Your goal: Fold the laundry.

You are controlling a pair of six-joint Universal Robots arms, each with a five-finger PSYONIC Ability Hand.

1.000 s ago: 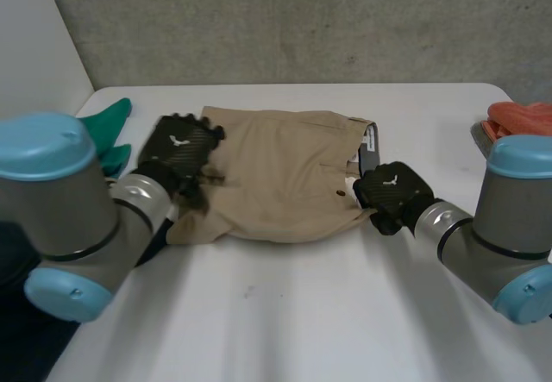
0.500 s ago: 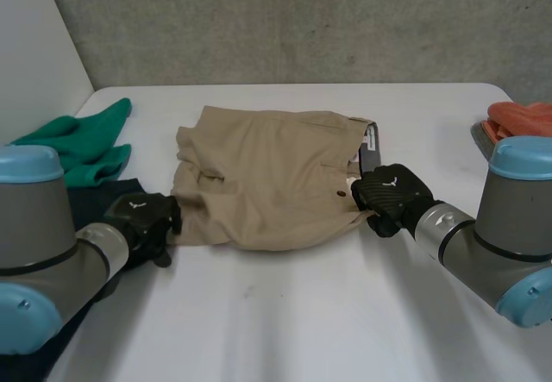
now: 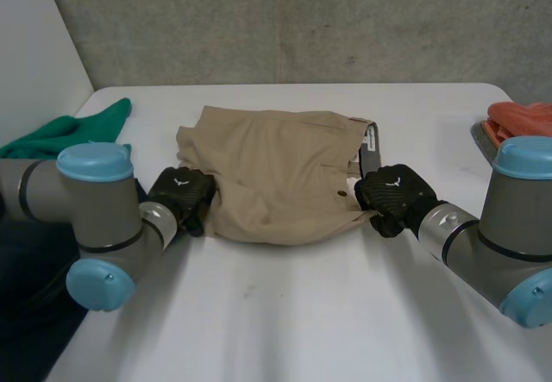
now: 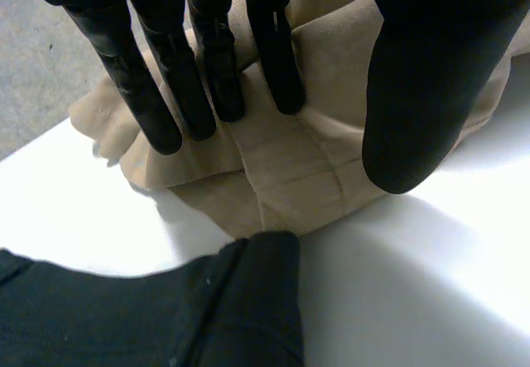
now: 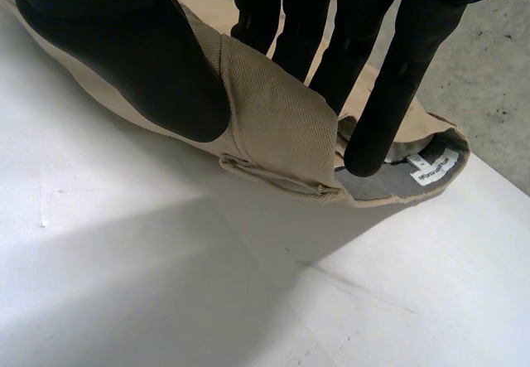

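Dark cloth (image 4: pixel 166 317) is noted at the near left of the table (image 3: pixel 302 330), just short of the left hand (image 3: pixel 181 197). That hand is closing on the near left corner of the beige shorts (image 3: pixel 276 175), fabric between thumb and fingers. The shorts are spread mid-table. Their waistband, at the right edge, is pinched between the right hand's (image 3: pixel 392 194) thumb and fingers. Farther off, a green cloth (image 3: pixel 69 132) is seen left and an orange cloth (image 3: pixel 522 116) right.

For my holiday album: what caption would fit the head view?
The left hand closes on one end of the tan garment while the right hand pinches its waistband, on a white table.
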